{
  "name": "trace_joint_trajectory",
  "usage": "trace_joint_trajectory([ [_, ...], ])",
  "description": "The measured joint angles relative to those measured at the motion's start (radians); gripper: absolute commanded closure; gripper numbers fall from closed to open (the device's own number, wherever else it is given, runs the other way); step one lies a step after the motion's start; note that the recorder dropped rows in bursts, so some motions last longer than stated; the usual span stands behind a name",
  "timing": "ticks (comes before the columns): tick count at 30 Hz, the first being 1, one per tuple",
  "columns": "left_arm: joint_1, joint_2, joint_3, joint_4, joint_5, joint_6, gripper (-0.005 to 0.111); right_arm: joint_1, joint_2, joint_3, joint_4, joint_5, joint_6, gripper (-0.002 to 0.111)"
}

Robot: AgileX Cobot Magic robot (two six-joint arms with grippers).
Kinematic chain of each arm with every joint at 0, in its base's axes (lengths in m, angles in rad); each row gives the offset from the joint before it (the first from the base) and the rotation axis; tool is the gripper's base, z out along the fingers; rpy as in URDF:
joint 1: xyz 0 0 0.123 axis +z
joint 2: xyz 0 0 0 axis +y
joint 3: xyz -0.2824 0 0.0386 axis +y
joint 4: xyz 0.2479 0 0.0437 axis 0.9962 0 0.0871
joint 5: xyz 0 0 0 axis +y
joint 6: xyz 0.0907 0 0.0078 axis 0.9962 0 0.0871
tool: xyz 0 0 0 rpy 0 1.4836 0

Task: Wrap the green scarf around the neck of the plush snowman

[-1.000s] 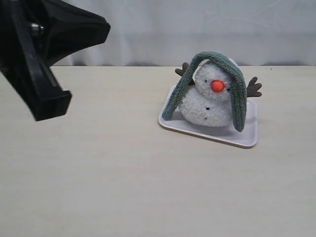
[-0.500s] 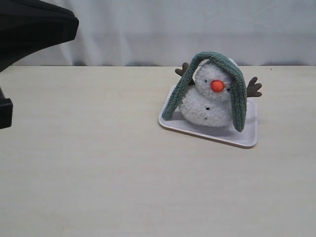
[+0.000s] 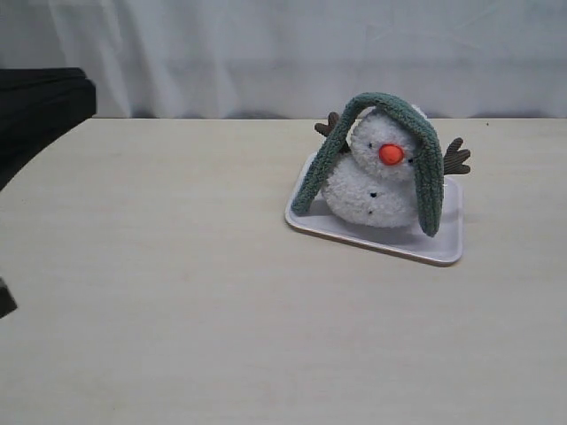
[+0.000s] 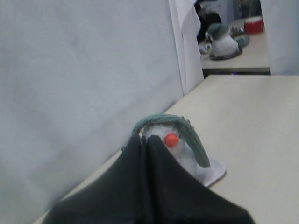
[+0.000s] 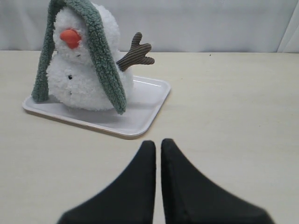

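Observation:
The plush snowman (image 3: 372, 181) sits upright on a white tray (image 3: 443, 239) right of centre on the table. The green scarf (image 3: 431, 168) lies draped over the top of its head, one end hanging down each side to the tray; the neck crease is bare. The snowman (image 5: 79, 74) and the scarf (image 5: 105, 70) also show in the right wrist view. My right gripper (image 5: 158, 143) is shut and empty, held well above the table, back from the tray and out of the exterior view. My left gripper (image 4: 145, 140) is shut and empty, well away from the snowman (image 4: 180, 147).
A pale curtain (image 3: 310, 53) hangs behind the table's far edge. The left arm's dark body (image 3: 35, 111) shows at the left border of the exterior view. Through a gap in the left wrist view, a second table with other objects (image 4: 224, 42) stands far off.
The left arm has drawn back to the left, nearly out of the exterior view. The snowman, scarf and tray have stayed put.

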Motion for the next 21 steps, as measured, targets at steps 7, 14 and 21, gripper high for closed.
trace_joint_trajectory([
  [7,0.140,-0.160,0.200,-0.027,-0.131,-0.122,0.107,0.000,0.000,0.000,0.000,0.000,0.000,0.104],
  [14,0.463,-0.319,0.333,-0.031,-0.133,-0.369,0.107,0.000,0.000,0.000,0.000,0.000,0.000,0.104],
  [21,0.723,-0.489,0.416,-0.033,-0.072,-0.448,0.107,0.000,0.000,0.000,0.000,0.000,0.000,0.104],
])
